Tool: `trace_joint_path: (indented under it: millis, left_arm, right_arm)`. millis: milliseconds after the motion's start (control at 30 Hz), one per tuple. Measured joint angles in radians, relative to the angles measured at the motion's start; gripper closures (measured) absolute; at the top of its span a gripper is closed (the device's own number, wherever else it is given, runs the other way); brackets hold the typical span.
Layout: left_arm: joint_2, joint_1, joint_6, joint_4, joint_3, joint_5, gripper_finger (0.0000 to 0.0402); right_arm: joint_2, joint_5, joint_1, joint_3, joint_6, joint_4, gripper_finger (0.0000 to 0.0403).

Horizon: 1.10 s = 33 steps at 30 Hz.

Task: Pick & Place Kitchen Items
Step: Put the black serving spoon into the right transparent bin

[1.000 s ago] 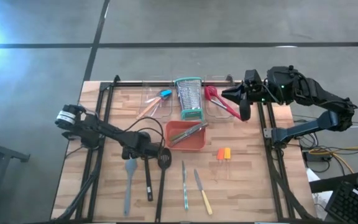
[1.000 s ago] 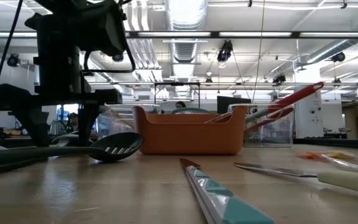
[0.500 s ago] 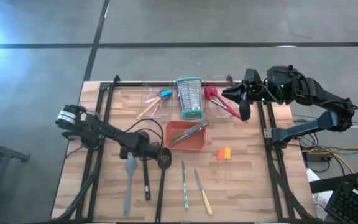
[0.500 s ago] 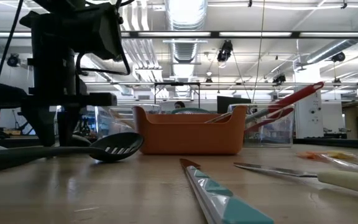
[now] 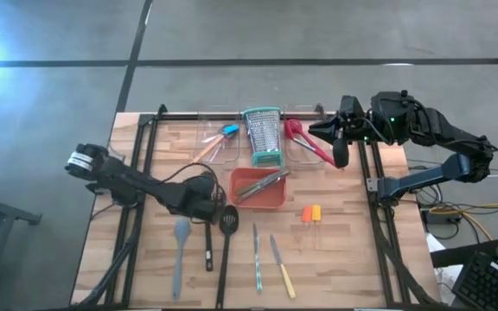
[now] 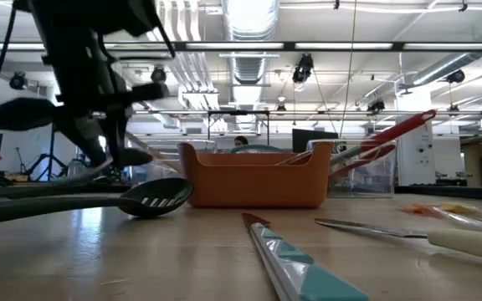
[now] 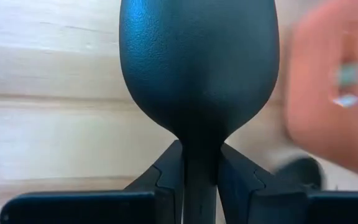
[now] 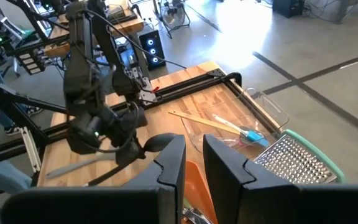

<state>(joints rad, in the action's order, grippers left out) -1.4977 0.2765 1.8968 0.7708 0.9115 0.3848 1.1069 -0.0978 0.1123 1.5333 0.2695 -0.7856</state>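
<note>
A black spoon (image 5: 207, 246) lies lengthwise left of the table's middle, its bowl (image 7: 197, 62) at the far end. My left gripper (image 5: 207, 210) is shut on it, just left of the orange tray (image 5: 271, 201). A grey spatula (image 5: 180, 246) and a black slotted spoon (image 5: 227, 226) lie flat on either side of the spoon. My right gripper (image 5: 340, 149) hovers at the back right above a clear bin holding red tongs (image 5: 305, 142). Its fingers (image 8: 173, 162) stand a narrow gap apart with nothing between them. My left gripper pinches the spoon's thin neck (image 7: 199, 163), just below the bowl, between its two fingers. The fingers come from above, slanting from the table's left, and lie across the spoon. The bowl sticks out past the fingertips; whether the handle end (image 5: 209, 264) rests on the table I cannot tell.
A steel grater (image 5: 264, 138) stands at the back middle between two clear bins (image 5: 219, 142). The orange tray holds utensils. Two knives (image 5: 257, 255) (image 5: 281, 269) and small orange-handled tools (image 5: 311, 212) lie near the front. Black frame rails (image 5: 141, 164) run along both sides.
My left gripper has shut on the black spoon's neck, then moved a little toward the table's far edge and up, tipping over as it went. The spoon's handle has shifted slightly toward the far edge with it. The right arm has kept still.
</note>
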Motion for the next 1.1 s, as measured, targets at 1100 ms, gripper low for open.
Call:
trace_joint_path:
  millis: [1100]
  left_arm:
    - [0.439, 0.192, -0.962, -0.367, 0.130, 0.729, 0.0334]
  right_arm:
    - [0.070, 0.126, -0.132, -0.083, 0.079, 0.195, 0.0351]
